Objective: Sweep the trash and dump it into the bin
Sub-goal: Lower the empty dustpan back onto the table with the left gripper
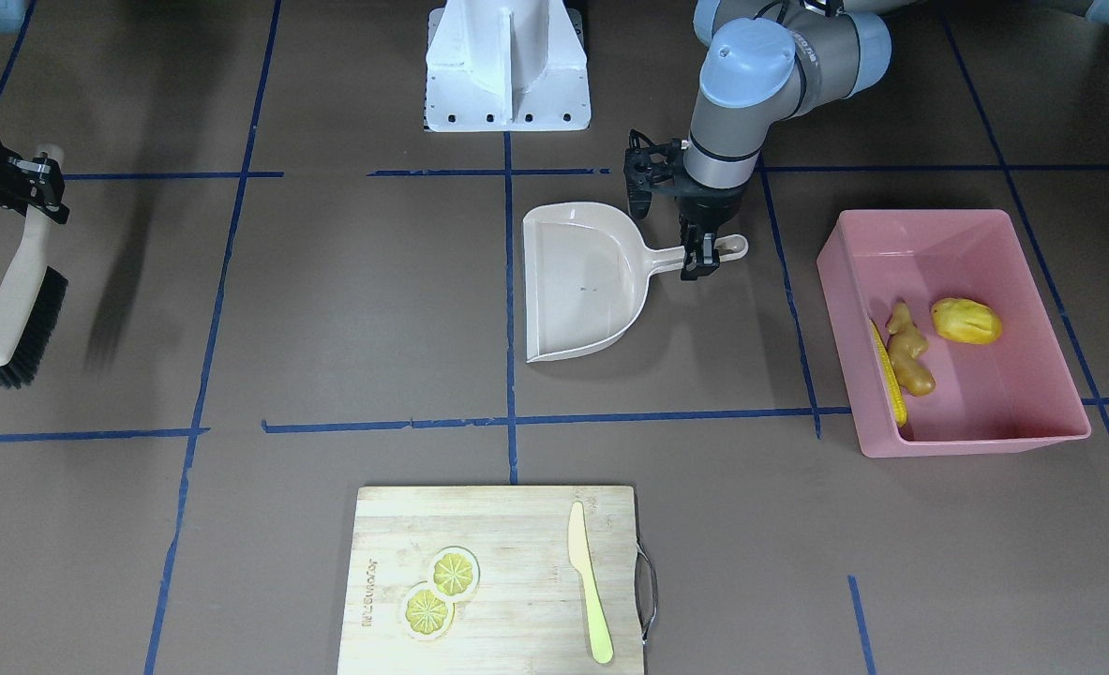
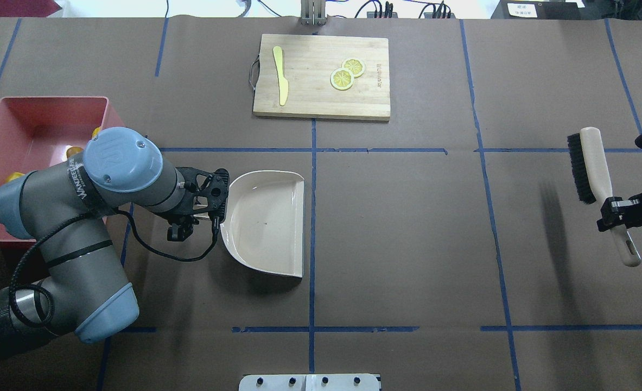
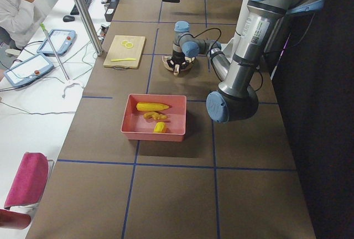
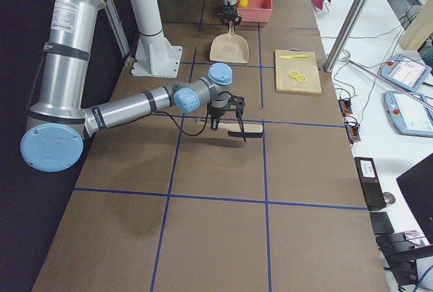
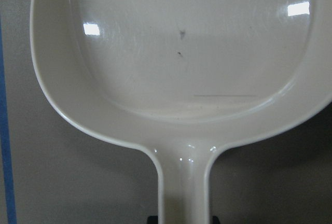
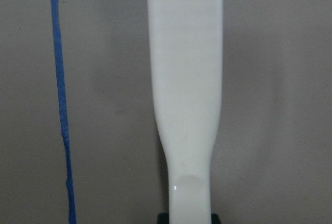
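Note:
The pink bin (image 1: 985, 412) stands at the left arm's side and holds the corn cob (image 1: 889, 373), the tan ginger root (image 1: 908, 352) and the rounded yellow lump (image 1: 966, 321). They also show in the exterior left view, in the bin (image 3: 130, 125). My left gripper (image 1: 701, 258) is shut on the handle of the beige dustpan (image 1: 582, 281), which is held a little above the table and looks empty in the left wrist view (image 5: 181, 53). My right gripper (image 1: 40, 183) is shut on the handle of a black-bristled brush (image 1: 20, 309), held above the table at the far right side.
A wooden cutting board (image 1: 498, 581) at the far edge carries two lemon slices (image 1: 440, 591) and a pale yellow knife (image 1: 590, 600). The white robot base (image 1: 507, 66) stands at the near edge. Blue tape lines cross the brown table.

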Motion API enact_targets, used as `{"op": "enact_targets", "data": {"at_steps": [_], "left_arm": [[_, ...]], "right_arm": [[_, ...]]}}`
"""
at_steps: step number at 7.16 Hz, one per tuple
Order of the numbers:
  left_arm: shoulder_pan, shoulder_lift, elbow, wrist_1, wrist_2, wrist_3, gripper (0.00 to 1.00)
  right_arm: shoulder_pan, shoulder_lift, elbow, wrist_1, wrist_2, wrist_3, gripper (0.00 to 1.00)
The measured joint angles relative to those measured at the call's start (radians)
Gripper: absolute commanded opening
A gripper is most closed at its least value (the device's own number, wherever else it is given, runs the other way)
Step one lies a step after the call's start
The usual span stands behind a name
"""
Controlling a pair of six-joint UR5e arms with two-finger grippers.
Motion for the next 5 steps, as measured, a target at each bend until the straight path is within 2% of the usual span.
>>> {"op": "enact_targets", "data": {"at_steps": [2, 3, 4, 5], "left_arm": [[0.011, -0.001, 0.001, 0.0, 0.031, -0.032, 0.34], [0.02, -0.001, -0.002, 0.0, 0.068, -0.039, 0.47], [0.024, 0.001, -0.01, 0.001, 0.093, -0.042, 0.81], [0.023, 0.005, -0.021, 0.002, 0.105, -0.042, 0.91]], "right_arm": [[0.0, 0.001, 0.003, 0.0, 0.0, 0.0, 0.02], [0.0, 0.001, 0.004, 0.0, 0.0, 0.0, 0.02], [0.0, 0.001, 0.004, 0.0, 0.0, 0.0, 0.02], [0.0, 0.001, 0.002, 0.0, 0.0, 0.0, 0.02]]}}
